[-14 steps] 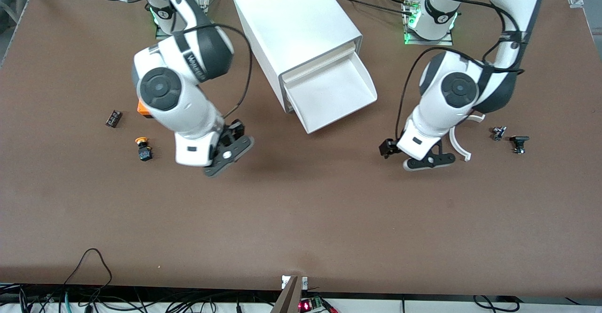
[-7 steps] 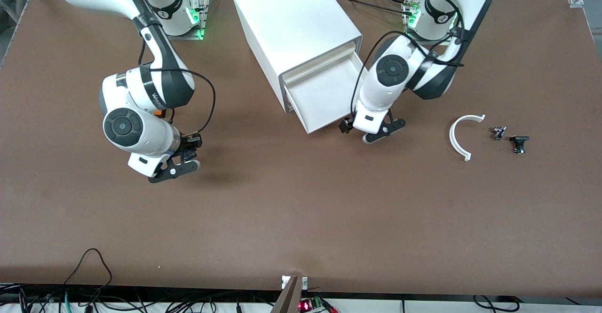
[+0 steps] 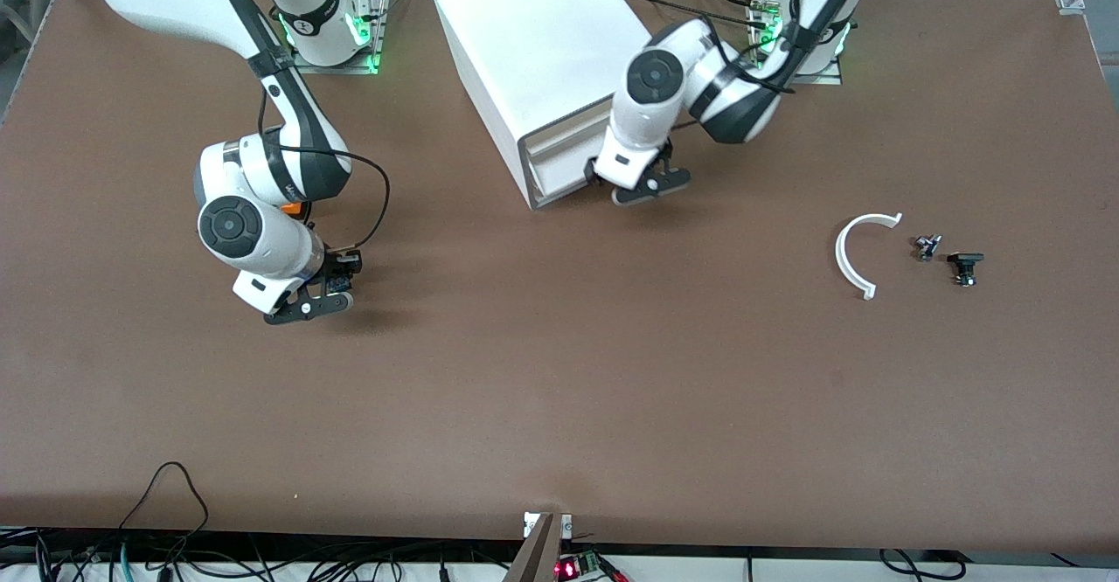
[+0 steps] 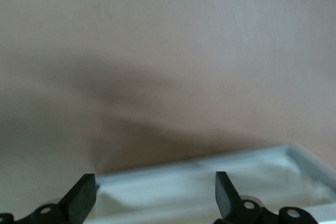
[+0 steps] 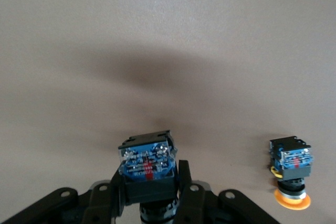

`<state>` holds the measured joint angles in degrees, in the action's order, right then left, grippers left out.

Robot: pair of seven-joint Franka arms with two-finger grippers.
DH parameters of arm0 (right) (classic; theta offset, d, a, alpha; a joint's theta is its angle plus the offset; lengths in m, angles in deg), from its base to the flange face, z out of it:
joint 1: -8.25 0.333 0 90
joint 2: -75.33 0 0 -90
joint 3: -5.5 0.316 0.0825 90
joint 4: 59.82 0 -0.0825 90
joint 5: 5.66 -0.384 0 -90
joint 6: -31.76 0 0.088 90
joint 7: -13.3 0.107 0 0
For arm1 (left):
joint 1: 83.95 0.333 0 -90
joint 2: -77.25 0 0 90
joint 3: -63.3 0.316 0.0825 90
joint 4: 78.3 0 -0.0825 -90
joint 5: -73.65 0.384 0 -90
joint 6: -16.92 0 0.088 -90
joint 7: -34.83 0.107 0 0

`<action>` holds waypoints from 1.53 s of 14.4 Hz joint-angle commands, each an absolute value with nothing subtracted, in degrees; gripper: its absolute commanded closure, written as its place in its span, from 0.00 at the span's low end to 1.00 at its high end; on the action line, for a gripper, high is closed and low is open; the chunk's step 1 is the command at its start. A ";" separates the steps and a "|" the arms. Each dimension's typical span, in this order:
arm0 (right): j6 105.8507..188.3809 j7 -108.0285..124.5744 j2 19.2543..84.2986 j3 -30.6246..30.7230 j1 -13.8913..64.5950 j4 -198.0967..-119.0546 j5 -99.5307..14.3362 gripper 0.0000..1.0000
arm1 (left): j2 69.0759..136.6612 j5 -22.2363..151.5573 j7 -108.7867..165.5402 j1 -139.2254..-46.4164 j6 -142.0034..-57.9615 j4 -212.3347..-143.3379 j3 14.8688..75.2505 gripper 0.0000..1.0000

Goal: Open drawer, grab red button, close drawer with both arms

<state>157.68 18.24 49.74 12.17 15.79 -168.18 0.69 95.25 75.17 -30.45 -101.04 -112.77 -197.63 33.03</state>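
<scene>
The button (image 5: pixel 147 163) sits in my shut right gripper (image 5: pixel 149 182); only its black body and blue terminal end show, the cap is hidden. In the front view that right gripper (image 3: pixel 330 289) hangs low over the table toward the right arm's end, the button (image 3: pixel 337 282) between its fingers. The drawer (image 3: pixel 559 176) is pushed almost fully into the white cabinet (image 3: pixel 533 49). My left gripper (image 3: pixel 642 184) is right at the drawer's front, open. In the left wrist view the left gripper (image 4: pixel 153 195) spans the white drawer edge (image 4: pixel 210 174) with nothing held.
A similar button with a yellow-orange cap (image 5: pixel 291 174) stands on the table beside the right gripper. An orange box (image 3: pixel 295 209) peeks out under the right arm. A white curved piece (image 3: pixel 852 254) and two small black parts (image 3: pixel 927 246) (image 3: pixel 964 266) lie toward the left arm's end.
The left arm swung from the table to the drawer's front and the drawer slid in, from wide open to nearly closed. The right gripper moved toward the right arm's end of the table.
</scene>
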 commanded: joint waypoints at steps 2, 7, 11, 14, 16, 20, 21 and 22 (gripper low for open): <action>169.01 21.04 52.74 13.06 14.85 -178.44 1.63 0.75 | 92.28 75.94 -30.39 -100.38 -110.79 -200.20 29.64 0.00; 176.60 21.13 52.74 11.30 13.00 -184.01 1.63 0.66 | 91.58 76.73 -30.12 -97.14 -114.29 -197.57 31.38 0.00; 174.07 27.62 53.53 11.65 12.91 -182.17 1.46 0.00 | 87.89 78.75 -13.50 -92.66 -114.32 -193.80 39.90 0.00; 164.34 30.08 54.93 12.09 12.91 -175.95 1.37 0.00 | 85.17 77.70 4.28 -90.89 -108.61 -189.93 45.44 0.00; 156.60 30.09 56.51 12.71 13.17 -169.89 1.28 0.00 | 83.67 76.12 12.46 -90.89 -103.96 -186.60 50.26 0.00; 138.23 30.00 57.31 12.71 13.44 -151.61 0.84 0.00 | 81.30 71.55 35.39 -90.89 -92.45 -177.90 60.81 0.00; 135.15 30.18 57.75 12.71 13.44 -148.36 0.58 0.00 | 80.59 71.02 40.23 -90.89 -88.94 -175.10 62.92 0.00; 132.07 30.27 58.36 12.62 13.35 -145.54 -0.03 0.00 | 80.41 71.10 43.84 -90.89 -86.29 -172.63 64.42 0.00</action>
<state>138.15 29.02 58.78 12.30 13.46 -152.15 0.59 81.26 72.36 35.85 -90.17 -92.08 -177.55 61.39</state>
